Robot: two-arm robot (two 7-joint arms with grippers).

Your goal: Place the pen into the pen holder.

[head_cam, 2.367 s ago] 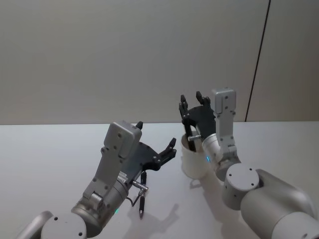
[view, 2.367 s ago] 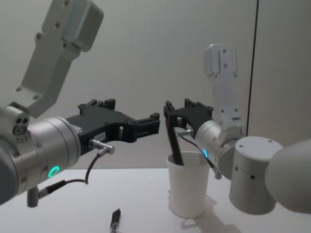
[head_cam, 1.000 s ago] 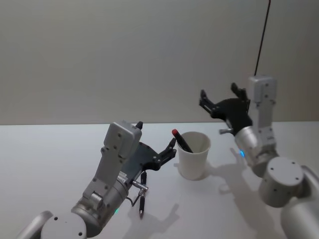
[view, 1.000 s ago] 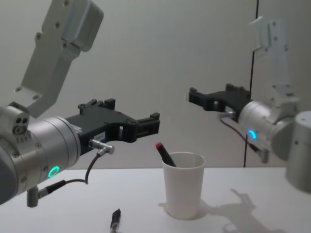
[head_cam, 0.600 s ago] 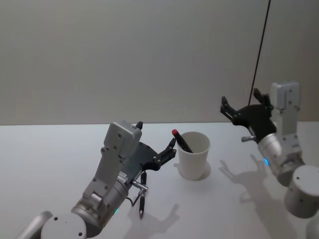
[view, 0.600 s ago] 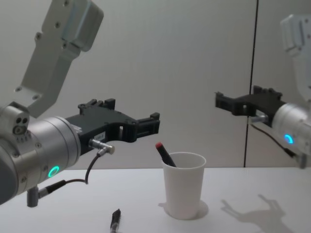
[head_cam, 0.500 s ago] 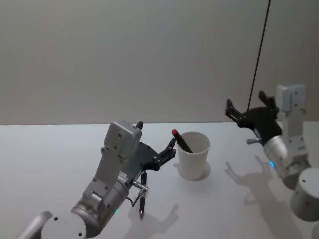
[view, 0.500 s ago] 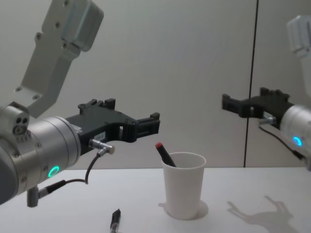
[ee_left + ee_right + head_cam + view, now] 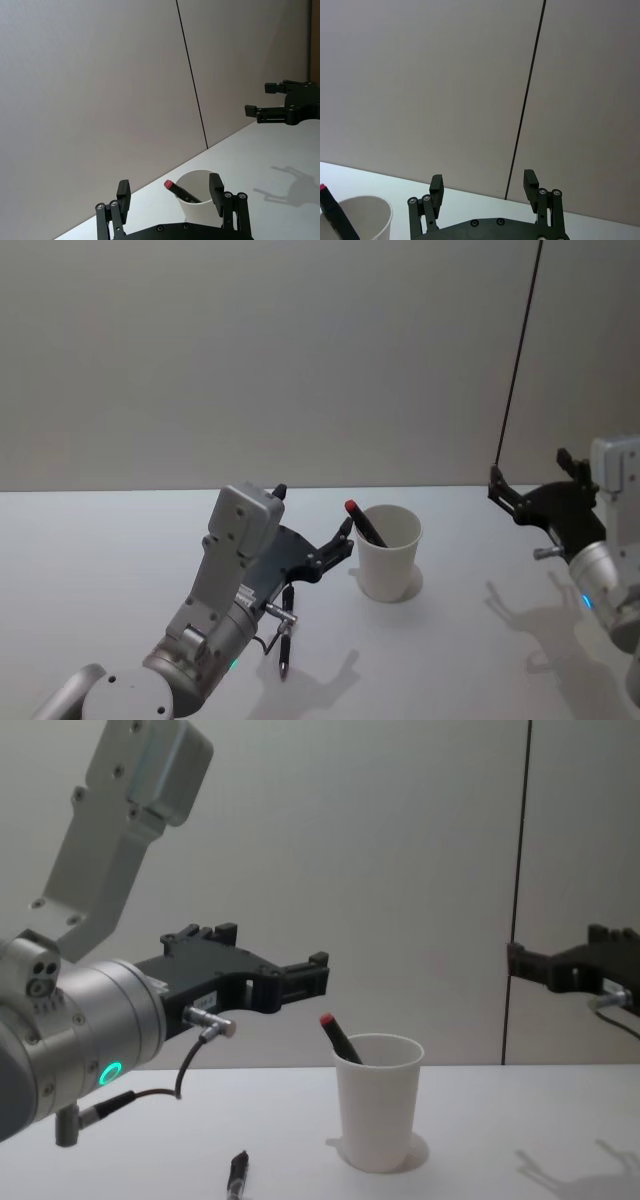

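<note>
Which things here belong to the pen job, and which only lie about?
Job: tapered white paper cup; black pen with red cap, leaning inside it; right gripper, open, right of the cup.
Lying about: second black pen, flat on the white table; left gripper, open, above it.

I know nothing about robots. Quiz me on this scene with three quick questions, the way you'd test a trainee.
1. Fill in: the left gripper and the right gripper both have their fingers ____.
2. Where is the dark pen? A) in the left gripper B) lying on the table C) in the right gripper
3. True or false: the red-capped pen leans inside the white paper cup.

Key: 1 open; 2 B; 3 true.
</note>
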